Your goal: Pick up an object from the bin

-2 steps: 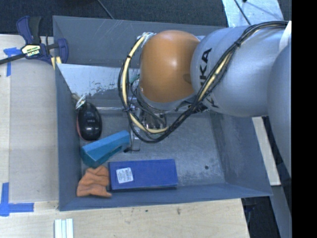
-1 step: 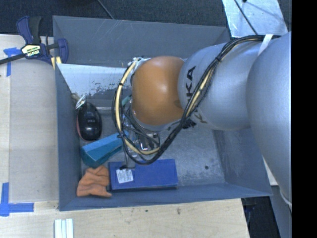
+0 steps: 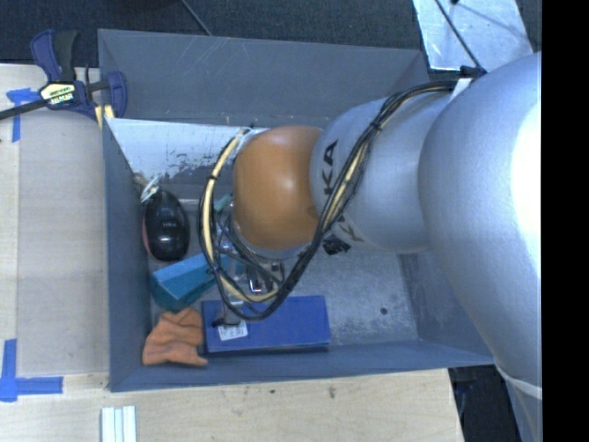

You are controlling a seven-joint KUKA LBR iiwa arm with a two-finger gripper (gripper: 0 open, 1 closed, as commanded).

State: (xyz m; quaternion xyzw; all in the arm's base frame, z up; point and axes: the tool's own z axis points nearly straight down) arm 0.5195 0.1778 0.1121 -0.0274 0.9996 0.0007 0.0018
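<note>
Your arm's orange wrist cover [image 3: 271,187] sits low over the left half of the grey metal bin [image 3: 276,72]. The gripper [image 3: 244,282] hangs beneath it, largely hidden by the cover and the looping cables, so you cannot tell whether it is spread or pressed together. Its metal parts show over the left end of the flat blue rectangular box with a white label [image 3: 285,325], just beside the teal block [image 3: 184,279]. A black oval computer mouse [image 3: 166,228] lies behind the block by the left wall. A crumpled orange cloth [image 3: 175,341] sits in the bin's lower left corner, touching the box.
</note>
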